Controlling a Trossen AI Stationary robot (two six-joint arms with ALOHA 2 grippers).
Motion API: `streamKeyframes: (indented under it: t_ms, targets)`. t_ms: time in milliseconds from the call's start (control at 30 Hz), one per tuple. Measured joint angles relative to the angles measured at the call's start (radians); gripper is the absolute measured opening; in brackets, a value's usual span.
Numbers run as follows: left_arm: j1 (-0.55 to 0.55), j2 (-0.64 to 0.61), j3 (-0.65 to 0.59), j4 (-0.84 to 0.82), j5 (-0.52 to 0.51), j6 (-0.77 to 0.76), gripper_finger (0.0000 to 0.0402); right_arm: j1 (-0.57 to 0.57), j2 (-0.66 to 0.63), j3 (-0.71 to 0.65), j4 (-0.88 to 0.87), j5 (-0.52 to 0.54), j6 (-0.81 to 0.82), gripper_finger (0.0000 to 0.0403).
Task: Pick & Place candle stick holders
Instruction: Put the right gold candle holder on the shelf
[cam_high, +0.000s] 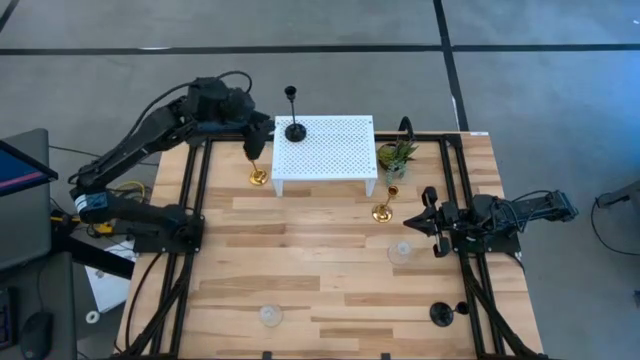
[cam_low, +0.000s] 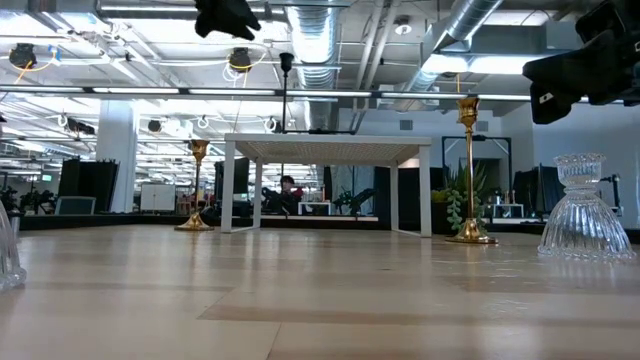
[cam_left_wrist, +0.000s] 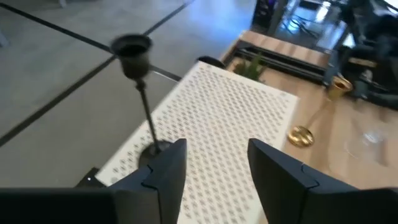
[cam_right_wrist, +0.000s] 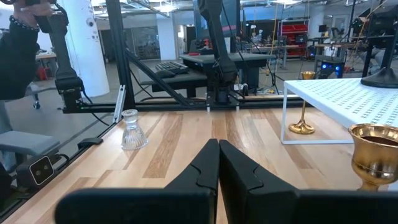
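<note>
Left end effector (cam_left_wrist: 214, 171) beside black holder (cam_left_wrist: 142, 99)

Grey floor (cam_high: 120, 40), exposed ceiling ducts (cam_low: 320, 40)

The stand (cam_high: 324, 152) sits at the far middle of the counter (cam_high: 300, 260). One holder (cam_high: 294, 128) stands on the stand's far left corner. A second holder (cam_high: 258, 177) stands on the counter just left of the stand's left legs. The plant (cam_high: 396, 157) sits just right of the stand, and a third holder (cam_high: 383, 211) stands in front of the plant. Nearer than the stand and to its right is a fourth holder (cam_high: 401, 250); a fifth (cam_high: 442, 314) lies well nearer, by the right edge. A sixth (cam_high: 270, 316) stands well in front of the stand's left end.
</note>
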Motion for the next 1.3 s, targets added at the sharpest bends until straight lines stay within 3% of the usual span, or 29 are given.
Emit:
streamKeyframes:
  t_ms: [367,567,700,1067,1300]
  targets:
    - [-0.208,-0.062,-0.048,-0.111,0.0,-0.005,0.0065,0.0,0.0,0.0,0.0,0.0,0.0,0.0]
    - [-0.306,-0.153,-0.225,0.048,0.0,0.02,0.0006,0.0,0.0,0.0,0.001,-0.001,0.008,0.0]
    - [-0.342,-0.254,-0.345,0.163,0.0,0.1,0.0006,0.0,0.0,0.0,0.001,-0.001,0.008,0.0]
    - [-0.347,-0.599,-0.637,0.284,0.001,0.169,0.0007,0.0,0.0,0.0,0.001,0.02,-0.044,0.0]
    - [-0.347,-0.717,-0.826,0.44,0.135,0.215,0.0006,0.0,0.0,0.0,0.001,0.031,-0.044,0.0]
